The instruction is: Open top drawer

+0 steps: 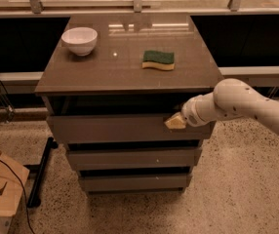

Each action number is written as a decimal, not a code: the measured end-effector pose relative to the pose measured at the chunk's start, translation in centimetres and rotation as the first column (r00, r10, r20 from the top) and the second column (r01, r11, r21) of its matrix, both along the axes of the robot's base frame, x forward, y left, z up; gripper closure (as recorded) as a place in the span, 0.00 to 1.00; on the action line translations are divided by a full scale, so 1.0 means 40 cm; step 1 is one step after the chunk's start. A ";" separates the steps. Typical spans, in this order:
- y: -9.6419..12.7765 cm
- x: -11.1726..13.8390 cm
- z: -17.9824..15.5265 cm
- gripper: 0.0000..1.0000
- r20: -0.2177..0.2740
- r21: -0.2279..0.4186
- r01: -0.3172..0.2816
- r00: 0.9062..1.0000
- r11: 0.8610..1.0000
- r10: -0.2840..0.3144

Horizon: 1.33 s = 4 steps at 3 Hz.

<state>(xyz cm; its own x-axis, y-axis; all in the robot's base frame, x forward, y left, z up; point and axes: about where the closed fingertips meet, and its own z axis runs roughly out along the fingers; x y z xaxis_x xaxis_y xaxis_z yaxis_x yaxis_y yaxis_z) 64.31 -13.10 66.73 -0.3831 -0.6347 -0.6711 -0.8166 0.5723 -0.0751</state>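
The top drawer (115,128) is the wide grey-brown flat front just under the cabinet's tabletop (125,67). It stands out a little from the cabinet, with a dark gap above its top edge. My gripper (176,122) comes in from the right on a white arm. Its tan tip rests at the top edge of the drawer front near its right end. Two narrower drawer fronts sit below, the middle (132,157) and the bottom (134,182).
A white bowl (79,40) sits at the tabletop's back left and a green and yellow sponge (158,60) at the middle right. A cardboard box (0,191) and a black bar (39,172) lie on the speckled floor at left. A dark ledge runs behind.
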 end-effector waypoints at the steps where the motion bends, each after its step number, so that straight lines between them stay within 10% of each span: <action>1: 0.000 0.000 0.017 0.63 0.000 0.000 0.000 1.000 1.000 0.000; 3: 0.005 -0.001 0.016 0.16 -0.002 0.000 -0.004 1.000 1.000 0.004; 4: 0.028 0.000 0.013 0.25 -0.035 -0.038 -0.101 0.994 0.994 0.100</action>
<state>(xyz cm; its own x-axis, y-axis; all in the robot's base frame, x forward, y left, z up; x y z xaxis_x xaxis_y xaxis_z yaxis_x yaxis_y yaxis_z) 64.32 -11.98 67.26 -0.3372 -0.6970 -0.6329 -0.8724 0.4840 -0.0683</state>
